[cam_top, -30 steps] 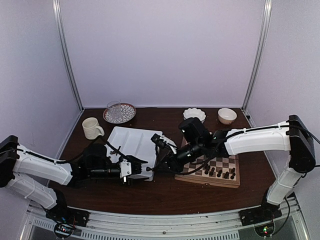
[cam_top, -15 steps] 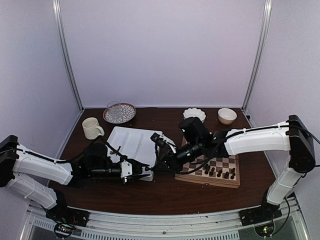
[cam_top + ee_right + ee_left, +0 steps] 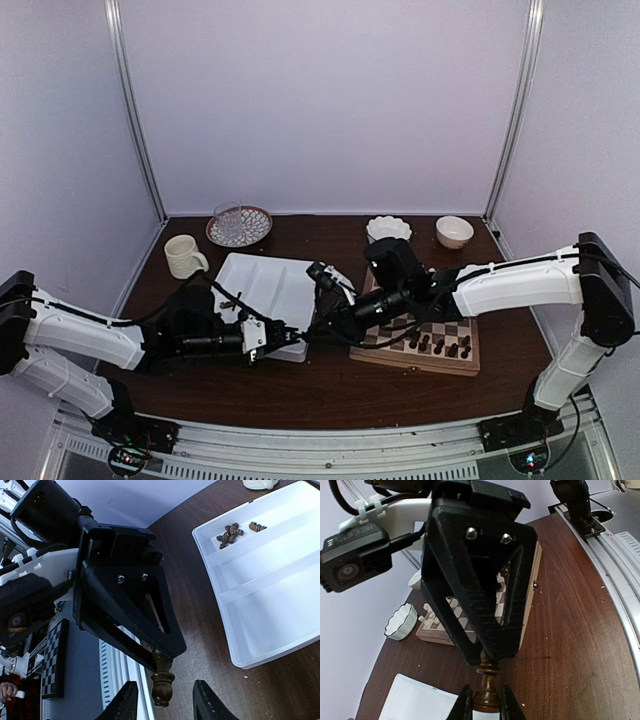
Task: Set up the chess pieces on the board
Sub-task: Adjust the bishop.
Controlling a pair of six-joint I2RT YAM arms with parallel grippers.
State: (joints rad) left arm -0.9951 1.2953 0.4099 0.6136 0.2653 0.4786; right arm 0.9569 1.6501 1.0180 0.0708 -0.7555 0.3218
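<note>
A dark brown chess piece point(image 3: 488, 690) hangs above the table between tray and board. My left gripper point(image 3: 486, 703) is shut on its wide end. My right gripper point(image 3: 166, 702) stands open, its fingers point(image 3: 470, 605) either side of the piece point(image 3: 162, 682) without touching it. From above, the two grippers meet tip to tip, left gripper point(image 3: 278, 335) facing right gripper point(image 3: 320, 326). The board point(image 3: 470, 357) lies at the right with several dark pieces point(image 3: 440, 346) along its near rows. More dark pieces point(image 3: 229, 534) lie in the white tray point(image 3: 280, 595).
The white tray point(image 3: 265, 285) lies left of the board. Behind it stand a cream mug point(image 3: 184, 256) and a plate with a glass point(image 3: 238, 226). Two white bowls point(image 3: 389, 229) point(image 3: 454, 231) sit beyond the board. Cream pieces point(image 3: 430, 620) fill the board's far end.
My left gripper has closed on the chess piece. My right gripper, shut on it before, has opened and let go. The right arm has drawn slightly back to the right.
</note>
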